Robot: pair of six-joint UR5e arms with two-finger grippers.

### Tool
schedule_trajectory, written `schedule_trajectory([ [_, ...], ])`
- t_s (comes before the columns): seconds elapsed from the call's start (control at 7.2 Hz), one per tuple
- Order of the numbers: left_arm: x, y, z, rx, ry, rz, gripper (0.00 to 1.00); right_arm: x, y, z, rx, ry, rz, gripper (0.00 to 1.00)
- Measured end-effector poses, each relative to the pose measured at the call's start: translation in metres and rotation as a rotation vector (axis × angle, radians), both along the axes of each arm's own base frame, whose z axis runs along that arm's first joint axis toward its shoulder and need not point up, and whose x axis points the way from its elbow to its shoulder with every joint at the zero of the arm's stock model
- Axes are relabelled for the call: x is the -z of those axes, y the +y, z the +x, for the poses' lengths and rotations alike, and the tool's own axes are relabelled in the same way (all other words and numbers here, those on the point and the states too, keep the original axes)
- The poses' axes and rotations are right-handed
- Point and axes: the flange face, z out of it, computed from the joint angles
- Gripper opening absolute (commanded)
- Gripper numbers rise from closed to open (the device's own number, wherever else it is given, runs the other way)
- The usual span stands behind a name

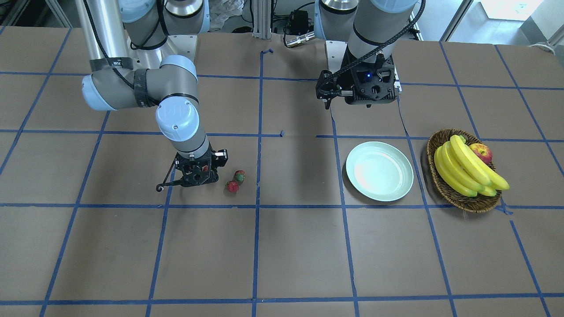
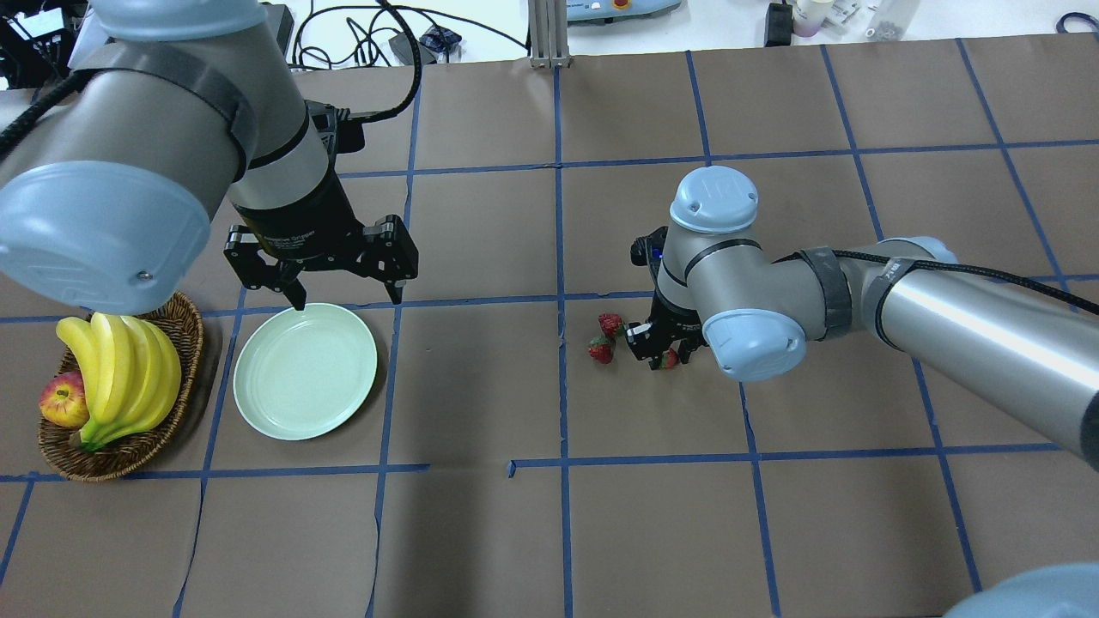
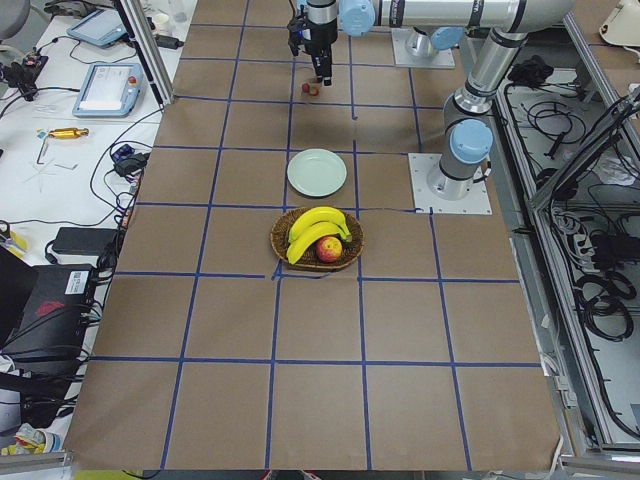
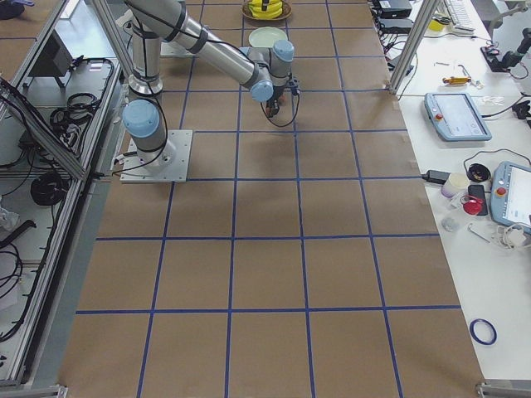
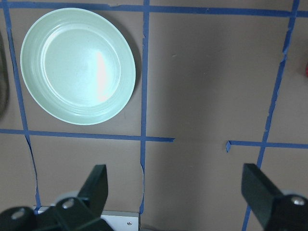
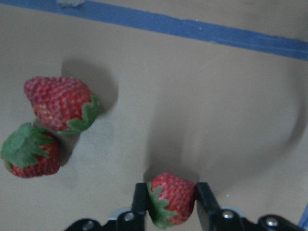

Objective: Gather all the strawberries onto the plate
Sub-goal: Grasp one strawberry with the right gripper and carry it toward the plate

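While the left gripper (image 2: 348, 301) hangs spread above the brown paper-covered counter (image 2: 481, 532) near the round, pale mint-green glossy plate (image 2: 305, 371), the right gripper (image 6: 171, 190), low at the counter well apart from it, pinches one small red green-capped strawberry (image 6: 173, 199); two more strawberries (image 6: 60, 103) (image 6: 31, 151) lie just beside, close together.
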Motion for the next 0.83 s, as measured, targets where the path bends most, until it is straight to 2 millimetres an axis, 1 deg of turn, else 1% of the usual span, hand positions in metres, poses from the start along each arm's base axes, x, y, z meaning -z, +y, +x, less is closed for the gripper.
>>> schedule_trajectory([
  [0.28, 0.000, 0.001, 0.000, 0.001, -0.001, 0.001, 1.00, -0.004, -0.002, 0.000, 0.000, 0.002, -0.011, 0.00],
  [0.42, 0.000, 0.001, 0.000, 0.001, -0.001, 0.001, 1.00, -0.012, -0.006, -0.001, 0.003, 0.008, -0.031, 0.00],
  [0.69, -0.001, 0.001, 0.000, 0.002, -0.001, -0.003, 1.00, -0.046, -0.024, 0.000, 0.011, 0.016, -0.104, 0.00],
  [0.83, -0.003, 0.002, 0.002, 0.005, -0.016, -0.008, 1.00, -0.067, -0.036, 0.007, 0.021, -0.006, -0.146, 0.00],
])
